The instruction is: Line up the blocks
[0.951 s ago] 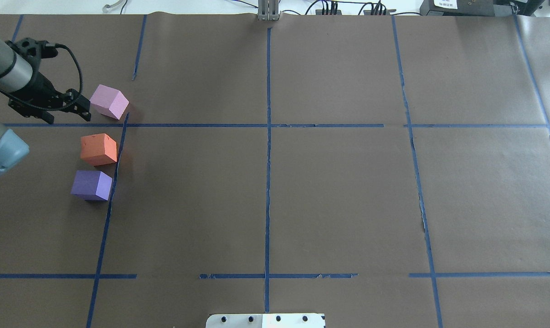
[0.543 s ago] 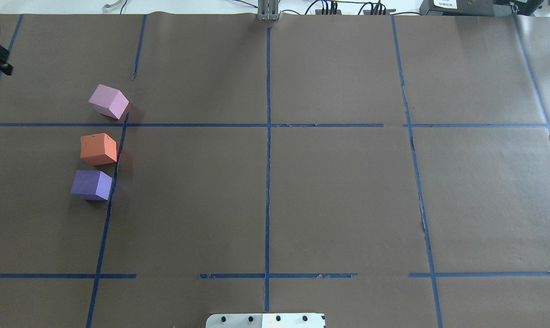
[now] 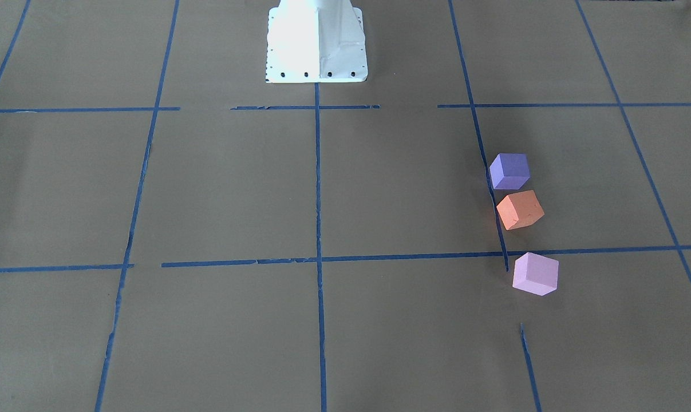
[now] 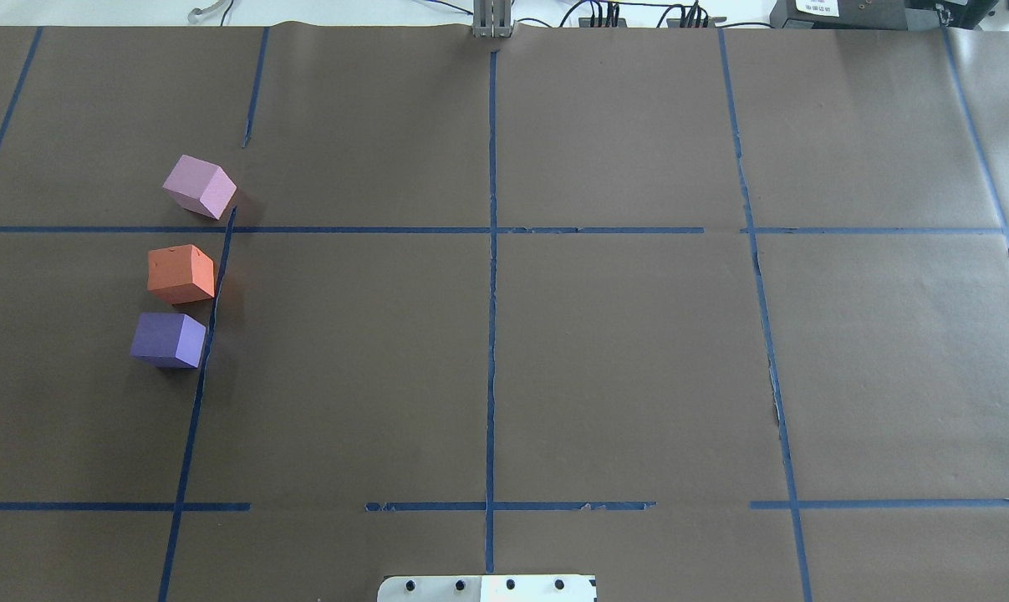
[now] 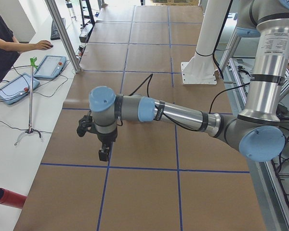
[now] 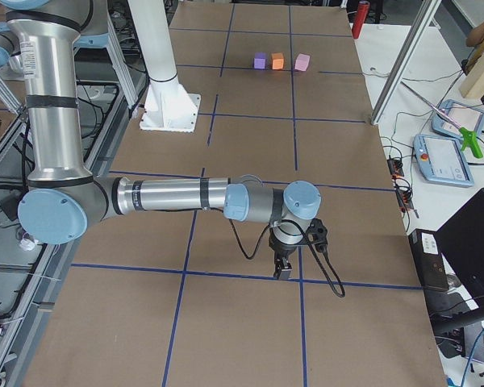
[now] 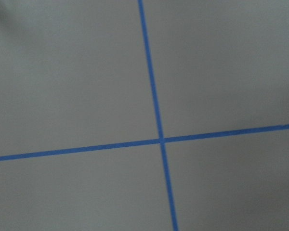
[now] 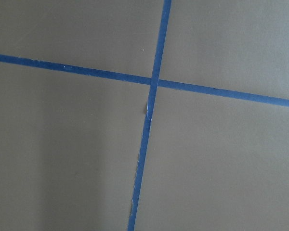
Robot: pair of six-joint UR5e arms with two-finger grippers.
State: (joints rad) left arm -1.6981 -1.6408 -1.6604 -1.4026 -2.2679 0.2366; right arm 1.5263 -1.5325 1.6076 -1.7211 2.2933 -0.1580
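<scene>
Three cubes lie in a loose row beside a blue tape line on the brown table. In the overhead view the pale pink block (image 4: 199,186) is farthest, the orange block (image 4: 180,273) is in the middle and the purple block (image 4: 168,339) is nearest. They also show in the front view: purple block (image 3: 509,170), orange block (image 3: 520,209), pink block (image 3: 535,273). The pink one is turned and sits a gap apart. My left gripper (image 5: 102,154) shows only in the left side view and my right gripper (image 6: 282,270) only in the right side view. I cannot tell if either is open or shut.
The white robot base plate (image 4: 487,588) sits at the near middle edge. A red cylinder (image 5: 7,198) lies off the table's left end. Cables and boxes (image 4: 813,10) line the far edge. Blue tape lines (image 4: 491,293) grid the brown paper.
My left arm has drawn back from beside the pink block and left the overhead view to the left. The three blocks have not moved.
</scene>
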